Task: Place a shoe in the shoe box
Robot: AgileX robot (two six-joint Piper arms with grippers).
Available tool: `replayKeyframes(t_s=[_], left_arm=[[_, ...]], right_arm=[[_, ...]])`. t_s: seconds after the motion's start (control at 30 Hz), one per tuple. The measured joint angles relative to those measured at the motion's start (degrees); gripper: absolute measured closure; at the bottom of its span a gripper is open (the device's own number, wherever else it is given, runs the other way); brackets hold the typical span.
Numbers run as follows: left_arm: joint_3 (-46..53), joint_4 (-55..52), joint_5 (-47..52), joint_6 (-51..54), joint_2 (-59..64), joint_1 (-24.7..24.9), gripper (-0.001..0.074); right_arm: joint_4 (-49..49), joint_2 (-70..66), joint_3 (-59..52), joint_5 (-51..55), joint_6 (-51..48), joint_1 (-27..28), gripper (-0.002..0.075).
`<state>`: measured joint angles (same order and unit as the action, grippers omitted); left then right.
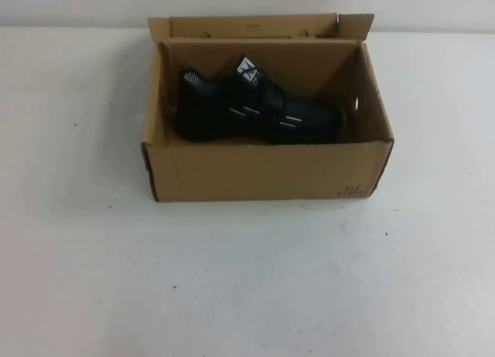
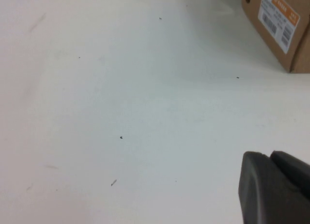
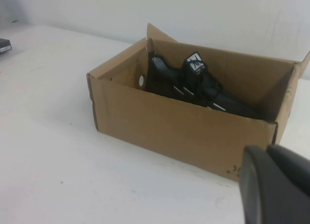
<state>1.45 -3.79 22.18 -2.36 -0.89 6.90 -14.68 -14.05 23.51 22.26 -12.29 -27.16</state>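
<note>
white table (image 1: 247, 280) | shoe (image 1: 255, 110) in shoe box (image 1: 267, 171) | left claw (image 2: 276, 190), right claw (image 3: 276, 185) apart from it, both pressed together

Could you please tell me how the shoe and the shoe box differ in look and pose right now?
The shoe is black with pale stripes; the shoe box is plain brown cardboard. The shoe lies inside, heel toward the robot's left; the box stands open on the white table. Neither is held: the left gripper and right gripper sit apart from both.
</note>
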Motion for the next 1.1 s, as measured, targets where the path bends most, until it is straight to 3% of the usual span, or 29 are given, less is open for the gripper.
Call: replayKeyframes(t_s=[0.37, 1.1], left_arm=[[0.0, -3.1, 0.2, -0.6, 0.0, 3.3, 0.0736], [0.0, -2.8, 0.3, -1.2, 0.0, 3.3, 0.0736]], right_arm=[[0.0, 0.0, 0.0, 0.0, 0.0, 0.0, 0.0743], [0.0, 0.0, 0.0, 0.0, 0.0, 0.0, 0.0741]])
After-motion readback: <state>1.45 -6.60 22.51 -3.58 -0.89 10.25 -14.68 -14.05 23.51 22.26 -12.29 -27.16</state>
